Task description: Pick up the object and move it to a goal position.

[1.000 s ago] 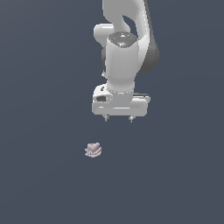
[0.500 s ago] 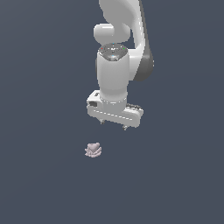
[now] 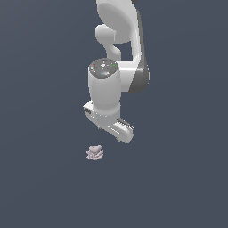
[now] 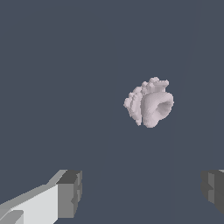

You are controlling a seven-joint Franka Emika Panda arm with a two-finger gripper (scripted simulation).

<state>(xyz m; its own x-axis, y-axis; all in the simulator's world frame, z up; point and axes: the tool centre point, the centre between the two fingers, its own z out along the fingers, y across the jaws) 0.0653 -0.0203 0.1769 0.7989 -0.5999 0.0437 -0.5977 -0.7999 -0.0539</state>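
Note:
The object [image 3: 95, 152] is a small lumpy pale pinkish-grey thing with bumpy folds, lying on the dark flat ground. In the wrist view it [image 4: 149, 103] shows with a ridged side and a hollow end. My gripper [image 3: 108, 135] hangs above the object, slightly toward the exterior view's right, and does not touch it. In the wrist view the gripper [image 4: 142, 193] is open and empty, with one grey fingertip [image 4: 70, 194] and the other at the frame's edge [image 4: 214, 192] standing wide apart. The object lies beyond the fingertips, not between them.
The white arm [image 3: 118, 40] rises behind the hand. The dark grey ground [image 3: 44, 187] is plain all around. No goal marker shows.
The hand has come down and moved toward the exterior view's left, closer to the object, and has turned about its axis. The object has not moved.

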